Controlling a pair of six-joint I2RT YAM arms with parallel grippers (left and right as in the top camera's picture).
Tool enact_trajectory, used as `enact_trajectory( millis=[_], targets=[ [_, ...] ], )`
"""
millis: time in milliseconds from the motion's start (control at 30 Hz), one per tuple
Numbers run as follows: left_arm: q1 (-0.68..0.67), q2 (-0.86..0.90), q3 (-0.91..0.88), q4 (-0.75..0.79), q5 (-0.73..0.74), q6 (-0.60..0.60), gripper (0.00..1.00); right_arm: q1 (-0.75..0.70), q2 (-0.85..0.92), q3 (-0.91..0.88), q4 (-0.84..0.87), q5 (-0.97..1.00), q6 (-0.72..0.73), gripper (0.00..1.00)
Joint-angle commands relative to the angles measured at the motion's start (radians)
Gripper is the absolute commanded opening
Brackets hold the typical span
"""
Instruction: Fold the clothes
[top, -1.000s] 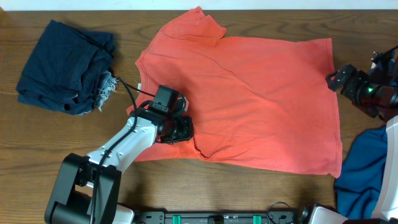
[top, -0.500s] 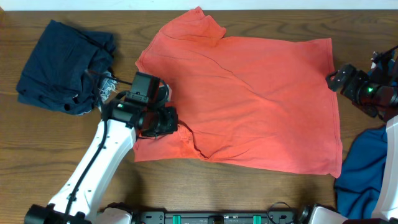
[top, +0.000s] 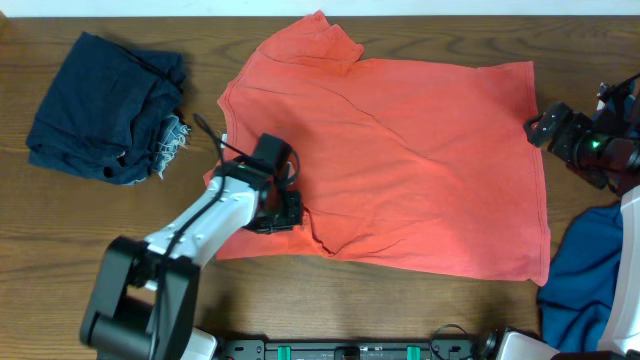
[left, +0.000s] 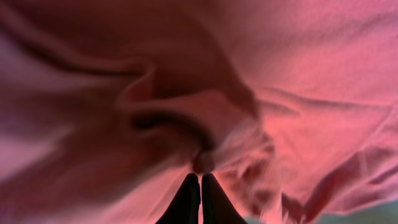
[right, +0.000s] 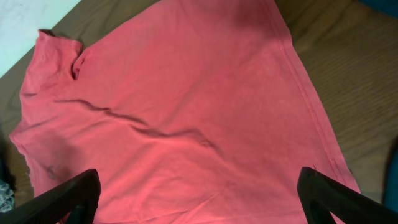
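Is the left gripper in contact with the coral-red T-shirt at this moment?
Touching. The left wrist view shows the left gripper, fingers shut, pinching a bunched fold of the coral-red T-shirt, with no gap between them.

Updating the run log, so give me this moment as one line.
left tool: shut on red T-shirt, cloth bunched at tips | right tool: open, empty, by shirt's right edge | T-shirt: spread out, unfolded

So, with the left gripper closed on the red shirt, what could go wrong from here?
1. The left gripper pinches only a small bunch of the coral-red short-sleeved cloth T-shirt at its very tips; this may slip out on lifting.
2. The right gripper stands open by the shirt's right edge, holding nothing; pulled from one side only, the shirt may drag and wrinkle instead of folding.
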Motion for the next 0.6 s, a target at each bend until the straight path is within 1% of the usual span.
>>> enact_trajectory(
  millis=[0,133,233,300,367,433,567],
  targets=[
    [-0.030,0.047,-0.002,0.054,0.033,-0.009,0.06,-0.010,-0.001,0.002,0.003,0.003,-0.013,0.99],
    [-0.042,0.045,0.005,0.169,0.102,-0.011,0.06,-0.010,-0.001,0.002,0.002,0.003,-0.013,0.99],
    [-0.042,0.025,0.029,0.186,0.104,-0.019,0.06,-0.010,-0.001,0.002,0.002,0.003,-0.013,0.99],
    [-0.041,0.004,0.042,0.183,0.104,-0.002,0.06,-0.010,-0.001,0.002,0.002,0.003,-0.013,0.99],
    [-0.036,-0.031,0.061,0.141,0.103,0.010,0.06,-0.010,-0.001,0.002,0.002,0.003,-0.013,0.99],
    [-0.028,-0.072,0.077,0.062,0.089,0.009,0.07,-0.010,-0.001,0.002,0.002,0.003,-0.013,0.99],
    [-0.022,-0.142,0.078,-0.130,-0.068,0.004,0.07,-0.010,-0.001,0.002,0.002,0.003,-0.013,0.99]
  ],
)
